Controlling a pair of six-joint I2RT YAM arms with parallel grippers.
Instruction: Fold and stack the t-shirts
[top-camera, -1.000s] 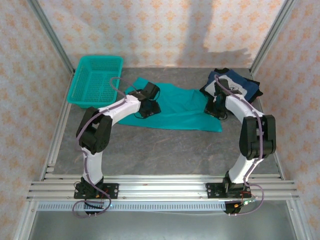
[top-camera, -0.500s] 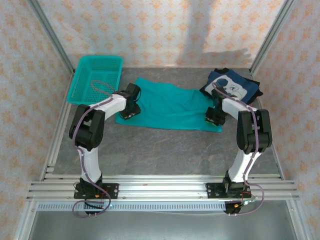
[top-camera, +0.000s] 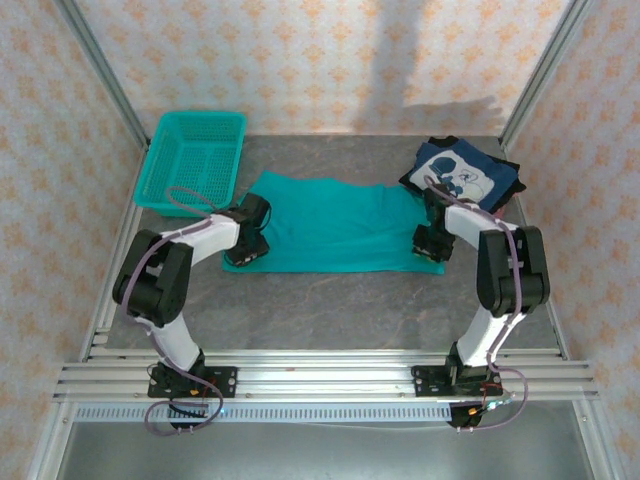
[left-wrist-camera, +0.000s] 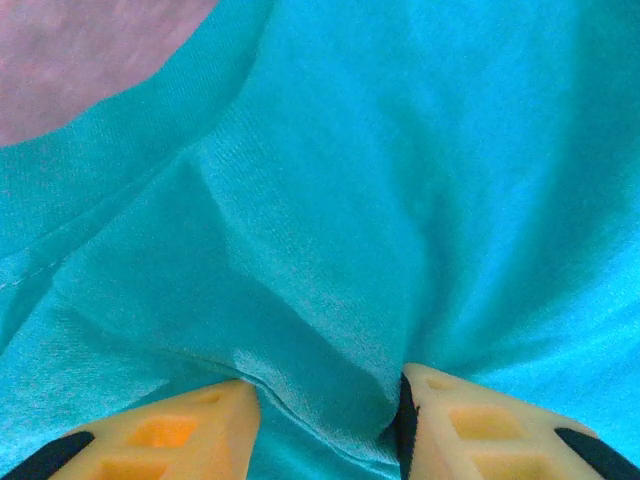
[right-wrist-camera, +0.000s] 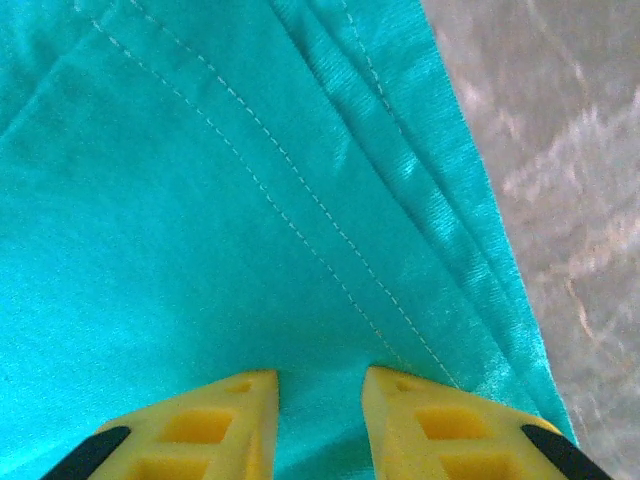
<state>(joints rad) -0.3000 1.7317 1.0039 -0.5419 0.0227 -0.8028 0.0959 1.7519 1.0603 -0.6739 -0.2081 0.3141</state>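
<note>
Top external view: the grey mottled worktop (top-camera: 330, 300) carries a teal cloth t-shirt (top-camera: 335, 225), spread flat in a wide strip, long side running left to right, plain side up with no print showing. Beyond the left end of that shirt, apart from it, stands a teal plastic mesh basket (top-camera: 205, 116), rectangular and open-topped. Just beyond the shirt's right end lies a navy cloth t-shirt (top-camera: 465, 175), folded into a rough square with its white cartoon print facing up; whether the two cloths touch cannot be told.

The left arm (top-camera: 165, 275) bends low and reaches to the shirt's near-left corner, where the left gripper (top-camera: 243, 255) sits on the cloth. The right arm (top-camera: 510, 265) reaches to the near-right corner, and the right gripper (top-camera: 430, 243) rests there, on the teal cloth.

In the left wrist view, the left gripper (left-wrist-camera: 325, 385) is partly closed with a raised ridge of teal cloth lying between its parted yellow fingers (left-wrist-camera: 190, 425); creases fan away from that ridge.

In the right wrist view, the right gripper (right-wrist-camera: 320, 385) is partly open, its yellow fingers (right-wrist-camera: 215, 420) parted over the layered, stitched hem at the shirt's edge, with bare worktop just to the right of that edge.
</note>
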